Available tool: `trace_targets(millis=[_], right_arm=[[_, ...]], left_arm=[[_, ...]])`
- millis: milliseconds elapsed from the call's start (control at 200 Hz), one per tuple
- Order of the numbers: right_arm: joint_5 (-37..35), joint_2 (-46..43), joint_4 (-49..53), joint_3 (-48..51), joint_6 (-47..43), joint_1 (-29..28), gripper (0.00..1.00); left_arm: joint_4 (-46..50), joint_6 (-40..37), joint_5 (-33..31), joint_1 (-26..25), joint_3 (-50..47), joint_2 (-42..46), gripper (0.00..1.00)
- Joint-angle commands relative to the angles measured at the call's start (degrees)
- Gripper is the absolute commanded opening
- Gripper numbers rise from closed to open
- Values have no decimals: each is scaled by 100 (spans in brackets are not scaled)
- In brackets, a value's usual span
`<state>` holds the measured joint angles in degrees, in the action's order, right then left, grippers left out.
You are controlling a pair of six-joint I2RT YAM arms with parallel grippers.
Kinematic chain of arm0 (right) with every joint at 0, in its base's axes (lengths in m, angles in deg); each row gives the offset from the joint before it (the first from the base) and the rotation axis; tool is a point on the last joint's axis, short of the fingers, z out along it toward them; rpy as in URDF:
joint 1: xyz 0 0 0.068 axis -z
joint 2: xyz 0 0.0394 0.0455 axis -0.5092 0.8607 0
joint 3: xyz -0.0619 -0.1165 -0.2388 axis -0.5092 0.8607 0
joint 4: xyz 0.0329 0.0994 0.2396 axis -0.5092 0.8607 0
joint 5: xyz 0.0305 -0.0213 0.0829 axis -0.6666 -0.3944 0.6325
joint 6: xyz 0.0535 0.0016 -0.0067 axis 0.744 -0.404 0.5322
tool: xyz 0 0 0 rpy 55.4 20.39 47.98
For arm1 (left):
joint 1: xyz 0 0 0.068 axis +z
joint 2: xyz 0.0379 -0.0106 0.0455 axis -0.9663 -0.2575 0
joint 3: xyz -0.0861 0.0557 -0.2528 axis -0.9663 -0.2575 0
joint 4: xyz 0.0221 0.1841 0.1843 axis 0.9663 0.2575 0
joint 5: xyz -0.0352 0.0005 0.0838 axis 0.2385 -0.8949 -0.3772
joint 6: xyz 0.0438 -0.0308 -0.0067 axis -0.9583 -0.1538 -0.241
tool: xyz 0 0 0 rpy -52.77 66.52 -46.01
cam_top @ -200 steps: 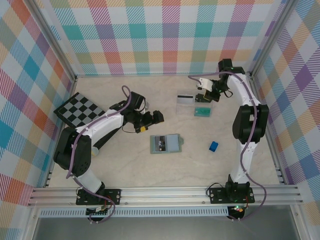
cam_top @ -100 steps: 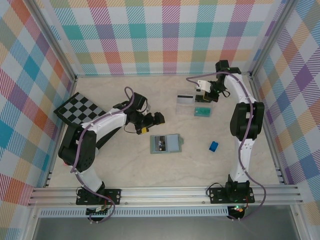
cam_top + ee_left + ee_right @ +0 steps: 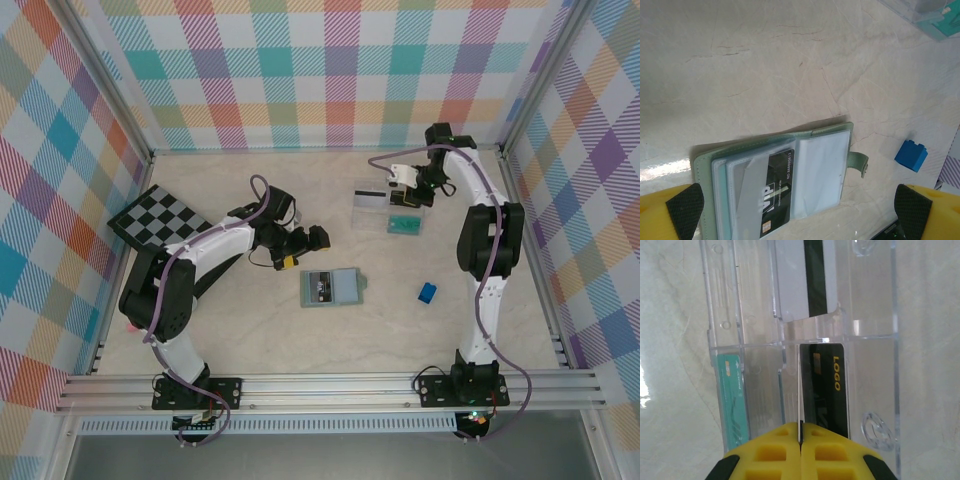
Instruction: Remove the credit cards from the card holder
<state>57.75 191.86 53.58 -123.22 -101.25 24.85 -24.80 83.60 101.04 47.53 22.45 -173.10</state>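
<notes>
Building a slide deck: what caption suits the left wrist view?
Open left end effector above the unfolded card holder, a dark card in its sleeve, blue block beside.

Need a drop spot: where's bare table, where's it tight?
Free: near strip between the open sage-green folding card holder and the arm bases; far strip by the back wall, black-and-white checkerboard to clear plastic tray. Crowded: that tray, right gripper shut on a thin card; left gripper open by the holder.

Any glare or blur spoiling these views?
Top view: even light, soft shadows, sharp. Left wrist: bright glare on the table beside the card holder, its dark card legible. Right wrist: small glare at left edge, clear tray sharp.
</notes>
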Motion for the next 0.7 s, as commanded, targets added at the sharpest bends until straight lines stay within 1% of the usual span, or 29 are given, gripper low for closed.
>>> trace_targets(millis=[0,245,385,490,620,695], right_arm=[[314,58,515,-227,-27,-39,2],[680,1,866,-269,14,-38,2],[671,-19,847,-248,89,-39,3],[608,-52,635,-250,192,-44,7],[548,-118,447,-231,268,-39,20],[532,-188,347,-219,317,-39,23]], left_arm=[[6,26,120,84,104,-95,100],[-47,31,182,83,77,-98,100],[-38,30,181,83,59,-80,100],[-30,32,182,84,51,-81,100],[-45,57,183,83,33,-70,100],[-58,66,189,84,18,-63,100]])
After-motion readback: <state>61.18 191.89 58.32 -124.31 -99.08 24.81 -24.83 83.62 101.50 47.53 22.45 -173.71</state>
